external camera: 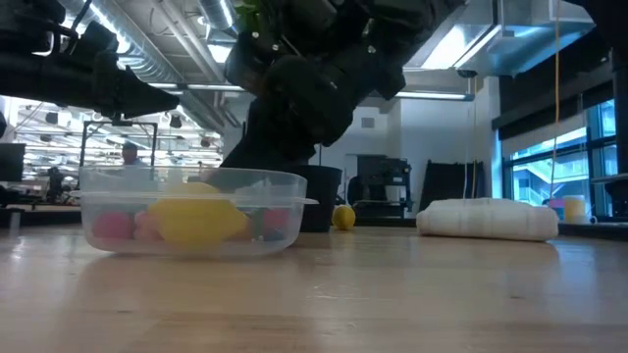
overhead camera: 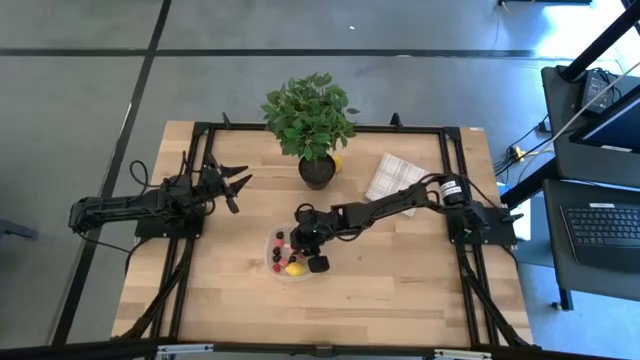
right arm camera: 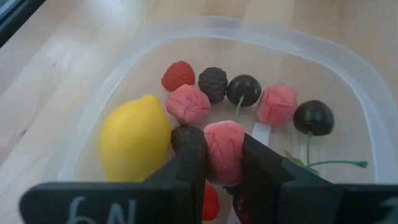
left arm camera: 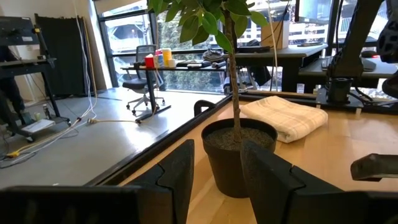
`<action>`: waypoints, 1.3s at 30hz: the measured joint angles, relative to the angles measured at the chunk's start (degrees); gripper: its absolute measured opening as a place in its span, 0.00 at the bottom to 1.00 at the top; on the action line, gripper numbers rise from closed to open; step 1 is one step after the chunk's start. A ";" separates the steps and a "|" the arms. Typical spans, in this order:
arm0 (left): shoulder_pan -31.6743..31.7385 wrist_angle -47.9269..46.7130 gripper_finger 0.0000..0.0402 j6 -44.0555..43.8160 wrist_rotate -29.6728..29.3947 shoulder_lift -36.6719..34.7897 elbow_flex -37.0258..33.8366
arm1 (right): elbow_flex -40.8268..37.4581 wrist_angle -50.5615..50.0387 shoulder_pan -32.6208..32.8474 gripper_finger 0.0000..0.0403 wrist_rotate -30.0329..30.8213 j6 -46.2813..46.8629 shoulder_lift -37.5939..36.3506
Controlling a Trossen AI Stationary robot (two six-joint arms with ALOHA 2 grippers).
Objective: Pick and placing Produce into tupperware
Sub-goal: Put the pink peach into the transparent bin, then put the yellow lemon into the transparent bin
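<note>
Right gripper (right arm camera: 217,163) at frame centre, over tupperware (overhead camera: 290,256), fingers pinching pink berry (right arm camera: 222,149). Left gripper (overhead camera: 232,185) idle upper left, fingers slightly apart, empty. Risk: berry sticks or bounces out on release.

"6N" on the right gripper (right arm camera: 224,163)

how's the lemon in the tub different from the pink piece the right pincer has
The lemon is yellow, smooth and much larger; the pink piece is small with a creased surface. The lemon lies free in the tupperware, while the pink piece is clamped between the right pincer fingers over the tub. Both are within the tupperware's rim.
</note>
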 joint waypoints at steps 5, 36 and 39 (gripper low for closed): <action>0.00 -0.01 0.31 0.03 0.00 0.00 0.00 | 0.00 0.09 -0.37 0.25 -0.03 0.15 -0.09; 0.00 -0.13 0.31 0.28 -0.02 0.00 0.00 | -8.65 -32.63 -1.49 0.70 10.81 11.43 -22.77; 0.01 -0.52 0.31 0.28 -0.01 0.01 0.00 | -16.58 -32.81 -1.89 0.70 14.84 16.55 -31.63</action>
